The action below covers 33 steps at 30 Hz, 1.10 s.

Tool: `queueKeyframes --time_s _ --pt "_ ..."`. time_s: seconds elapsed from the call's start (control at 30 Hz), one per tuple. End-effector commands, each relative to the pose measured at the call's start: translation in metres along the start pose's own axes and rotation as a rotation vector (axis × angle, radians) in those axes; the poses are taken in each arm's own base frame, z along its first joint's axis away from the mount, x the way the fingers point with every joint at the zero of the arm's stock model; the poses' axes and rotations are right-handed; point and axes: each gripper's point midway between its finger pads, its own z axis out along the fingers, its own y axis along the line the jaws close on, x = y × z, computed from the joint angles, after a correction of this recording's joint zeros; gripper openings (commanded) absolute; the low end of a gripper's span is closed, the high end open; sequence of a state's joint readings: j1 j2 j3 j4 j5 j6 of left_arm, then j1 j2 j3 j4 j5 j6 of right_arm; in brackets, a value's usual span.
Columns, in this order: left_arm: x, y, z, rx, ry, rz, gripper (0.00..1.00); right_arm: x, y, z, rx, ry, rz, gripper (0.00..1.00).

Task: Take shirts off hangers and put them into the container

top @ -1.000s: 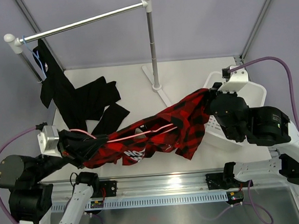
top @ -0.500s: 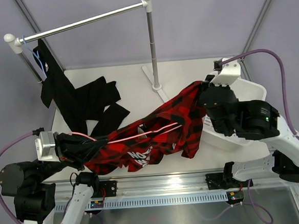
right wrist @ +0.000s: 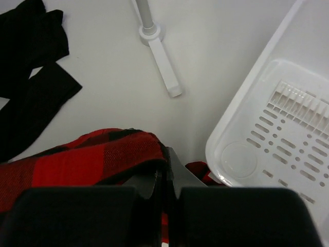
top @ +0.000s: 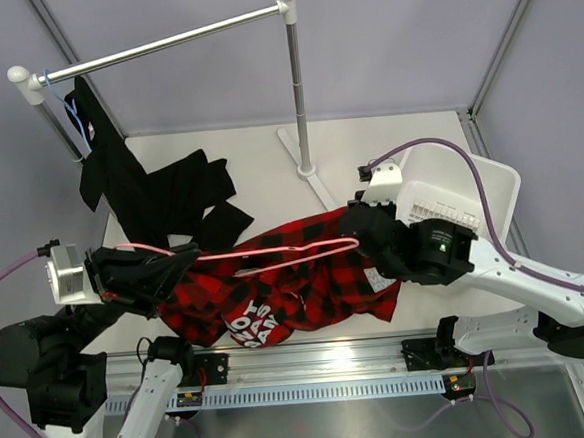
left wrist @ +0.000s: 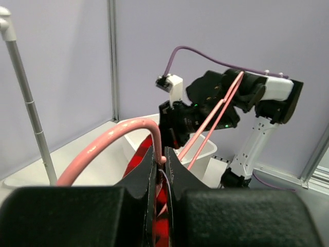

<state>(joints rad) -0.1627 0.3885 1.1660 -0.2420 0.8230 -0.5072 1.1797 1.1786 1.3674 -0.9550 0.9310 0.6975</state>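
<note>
One plaid shirt (right wrist: 77, 162) sits pinched in the right end effector (right wrist: 165, 171).

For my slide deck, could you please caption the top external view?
Left pincer grips the pink hanger, right pincer holds the red plaid shirt beside the white laundry basket; black shirt hangs behind.

From above we cannot see the jaws of the right gripper (top: 360, 240): its own body, above the plaid shirt (top: 278, 300) just beside the basket (top: 495, 180), hides them. The right arm (top: 496, 265) covers the basket's near side. The pink hanger (top: 274, 252) loses part of its hook behind the left gripper (top: 187, 258). Well apart from the basket, the black shirt (top: 135, 195) hides most of the blue hanger (top: 73, 122). We cannot read the plaid shirt's crumpled white lettering (top: 254, 322). The right wrist view crops the basket.
</note>
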Motion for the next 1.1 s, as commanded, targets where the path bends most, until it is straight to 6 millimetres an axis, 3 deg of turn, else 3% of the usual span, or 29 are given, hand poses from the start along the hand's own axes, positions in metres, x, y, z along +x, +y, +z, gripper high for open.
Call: queueKeyframes --time_s 0.0,0.03,0.07,0.13,0.17,0.2,0.23,0.3,0.33,0.37,0.4,0.5,0.6,0.7,0.73,0.83,0.97,1.07 --pt "-0.003 0.025 0.010 -0.083 0.013 0.004 0.00 -0.033 0.009 -0.019 -0.137 -0.064 0.125 0.00" --pt "0.000 0.028 0.010 -0.086 0.024 0.015 0.00 -0.035 0.014 -0.022 -0.178 -0.061 0.107 0.00" --pt "0.003 0.030 0.010 -0.086 0.033 0.013 0.00 -0.034 0.024 -0.029 -0.258 -0.041 0.054 0.12" --pt "0.010 0.029 0.012 -0.062 0.059 0.005 0.00 -0.044 0.030 -0.041 -0.323 -0.034 0.032 0.49" --pt "0.011 0.030 0.013 -0.055 0.066 0.003 0.00 -0.045 0.036 -0.046 -0.372 -0.016 -0.017 0.64" --pt "0.014 0.029 0.013 -0.046 0.076 0.001 0.00 -0.042 0.030 -0.050 -0.366 0.011 -0.060 0.78" --pt "0.016 0.031 0.014 -0.048 0.085 0.000 0.00 -0.065 0.026 -0.063 -0.377 -0.017 -0.033 0.83" --pt "0.022 0.032 0.013 -0.042 0.114 0.000 0.00 -0.078 0.006 -0.072 -0.337 -0.029 -0.063 0.92" --pt "0.024 0.033 0.013 -0.042 0.123 -0.005 0.00 -0.103 -0.003 -0.086 -0.348 -0.080 -0.041 0.95" --pt "0.026 0.033 0.013 -0.041 0.129 -0.006 0.00 -0.114 -0.012 -0.092 -0.340 -0.113 -0.037 0.98" --pt "0.027 0.033 0.013 -0.035 0.135 -0.004 0.00 -0.131 -0.020 -0.103 -0.353 -0.152 -0.019 0.99" --pt "0.033 0.033 0.013 -0.018 0.160 -0.006 0.00 -0.153 -0.032 -0.121 -0.387 -0.202 -0.038 0.99" --pt "0.044 0.034 0.014 0.013 0.214 -0.027 0.00 -0.158 -0.019 -0.134 -0.491 -0.210 -0.070 0.99" --pt "0.052 0.032 0.017 0.061 0.257 -0.055 0.00 -0.128 0.031 -0.153 -0.778 -0.110 -0.198 0.96" --pt "0.054 0.030 0.017 0.082 0.271 -0.063 0.00 -0.112 0.051 -0.168 -0.926 -0.053 -0.245 0.93" --pt "0.062 0.031 0.018 0.112 0.309 -0.096 0.00 -0.080 0.082 -0.175 -1.078 0.049 -0.300 0.84" --pt "0.071 0.033 0.017 0.114 0.345 -0.133 0.00 -0.062 0.094 -0.188 -1.210 0.079 -0.305 0.73" --pt "0.075 0.039 0.017 0.092 0.352 -0.134 0.00 -0.050 0.096 -0.192 -1.251 0.116 -0.310 0.72"
